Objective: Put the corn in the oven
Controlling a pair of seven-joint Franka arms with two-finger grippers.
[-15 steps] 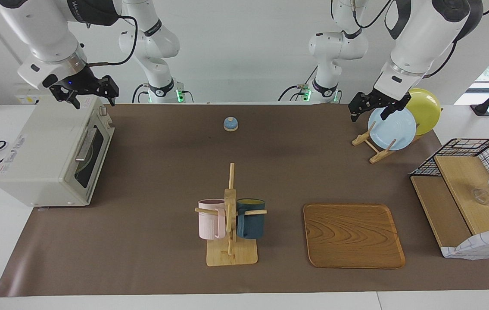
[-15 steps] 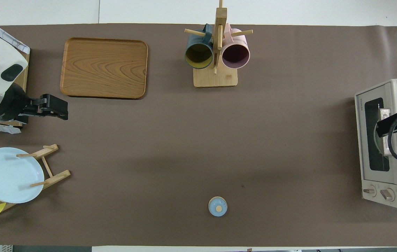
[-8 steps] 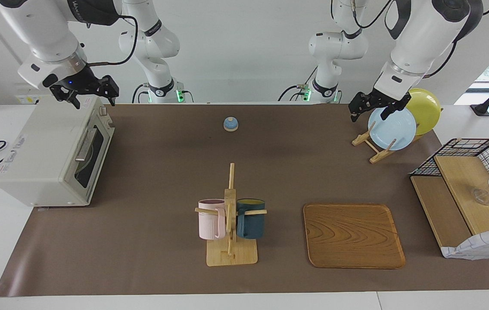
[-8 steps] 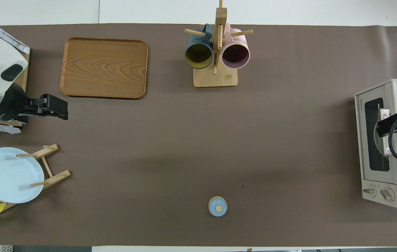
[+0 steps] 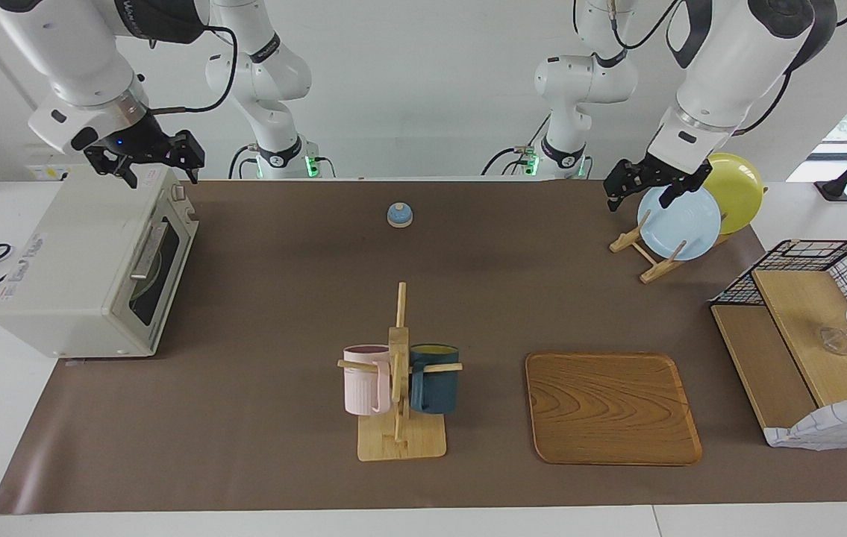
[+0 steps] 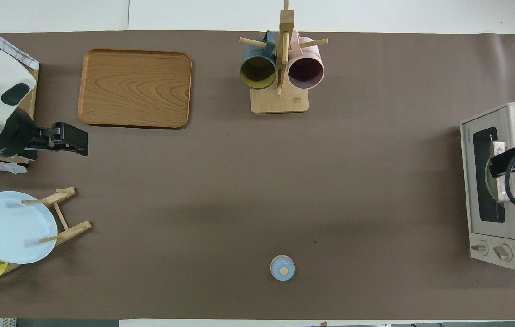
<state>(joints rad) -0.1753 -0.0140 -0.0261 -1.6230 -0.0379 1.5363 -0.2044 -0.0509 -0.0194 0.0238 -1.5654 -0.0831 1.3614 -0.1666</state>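
Right end effector (image 5: 157, 169) held still over off-white oven (image 5: 87, 261), door shut; both end effectors released.

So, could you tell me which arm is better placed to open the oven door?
Probably the right: the right gripper hangs, jaws open, over the shut oven; the left gripper waits up near the plate rack.

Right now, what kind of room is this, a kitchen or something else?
Probably a robot lab set up like a pretend kitchen. The toaster oven, the rack of mugs and the plates on a stand look kitcheny, but two robot arms stand at a plain table against bare white walls.
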